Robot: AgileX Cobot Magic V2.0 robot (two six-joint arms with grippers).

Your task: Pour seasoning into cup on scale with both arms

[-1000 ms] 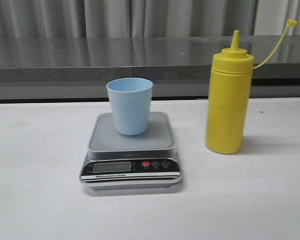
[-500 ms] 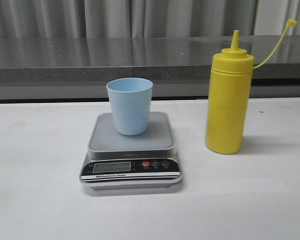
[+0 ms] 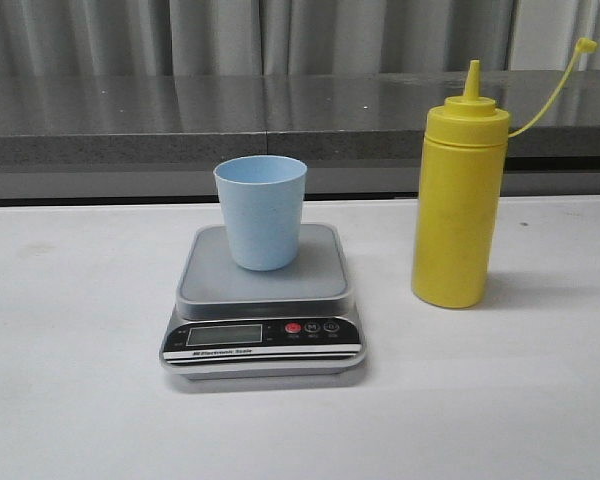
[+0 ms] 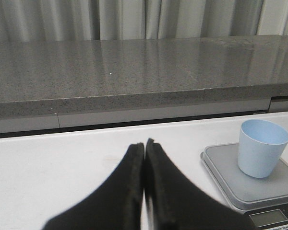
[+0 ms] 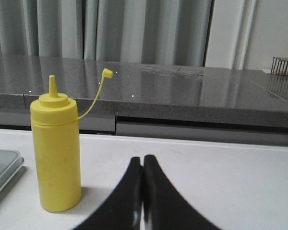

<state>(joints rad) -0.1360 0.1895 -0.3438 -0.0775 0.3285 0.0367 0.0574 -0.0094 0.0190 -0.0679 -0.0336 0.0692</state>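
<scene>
Bottle (image 3: pixel 458 200): tall yellow squeeze bottle, upright on the desk, right of the scale, apart from it; nozzle uncapped, cap (image 3: pixel 583 45) hanging out on a thin strap to the upper right. Contents not visible through the plastic.
Desk (image 3: pixel 70 330): plain white top, matte, faint smudge near the left side.
Room: grey speckled stone ledge (image 3: pixel 120 120) runs behind the desk, pale curtains (image 3: pixel 210 35) above it; a small wire rack (image 5: pixel 284 65) sits on the ledge far off in the right wrist view.
Cup (image 3: pixel 261 212): pale blue, no handle, upright on the back half of the scale platform, mouth open; inside looks bare from the left wrist view.
Scale (image 3: pixel 263 305): grey platform, black front panel facing the camera, red button plus two dark ones; display digits too small to read.
Left pincer (image 4: pixel 144 143): clenched, tips pressed together, grasping nothing, over bare desk, cup and scale off to one side.
Right pincer (image 5: pixel 142 159): clenched, tips together, nothing in it, bottle near but apart.
Cut off: neither arm shows in the front view; scale only partly in each wrist view.
</scene>
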